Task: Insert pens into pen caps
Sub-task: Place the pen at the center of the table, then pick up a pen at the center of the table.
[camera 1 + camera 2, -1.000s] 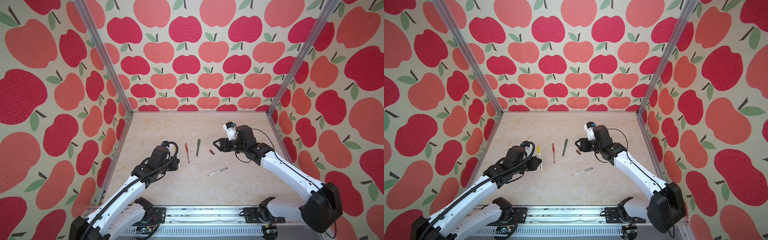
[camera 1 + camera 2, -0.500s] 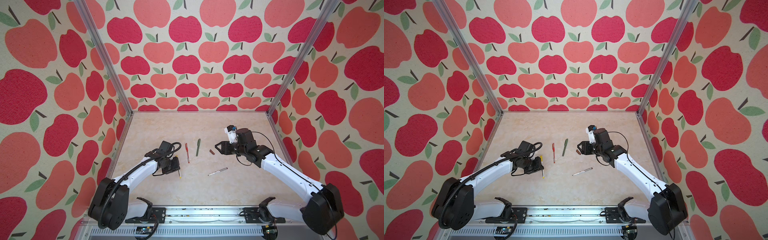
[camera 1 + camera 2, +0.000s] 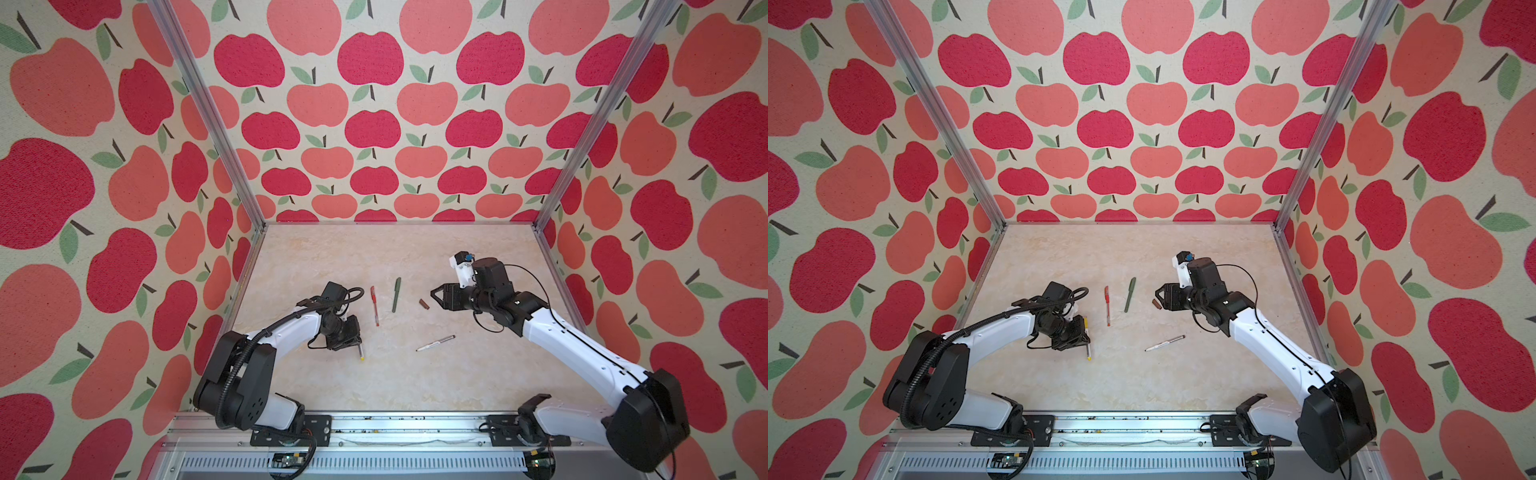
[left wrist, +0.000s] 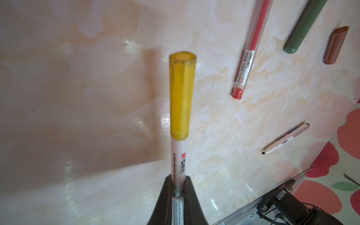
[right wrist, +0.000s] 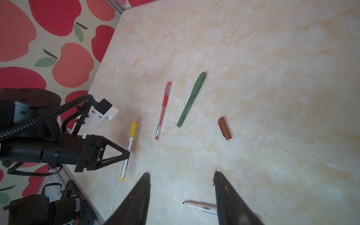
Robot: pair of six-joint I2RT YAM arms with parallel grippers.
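Here the left tool pinches the white barrel of the yellow-capped pen, low over the counter. The right tool stands half open and empty, with the stubby maroon-brown cap just ahead of it. A slim red pen, a green pen and an uncapped white pen lie between the arms. The counter is glossy cream marble, enclosed by apple-print walls.

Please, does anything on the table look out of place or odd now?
One thing: the slim white-barrelled pen lies uncapped, its dark tip bare, while the short maroon-brown plastic cap lies alone, apart from it.
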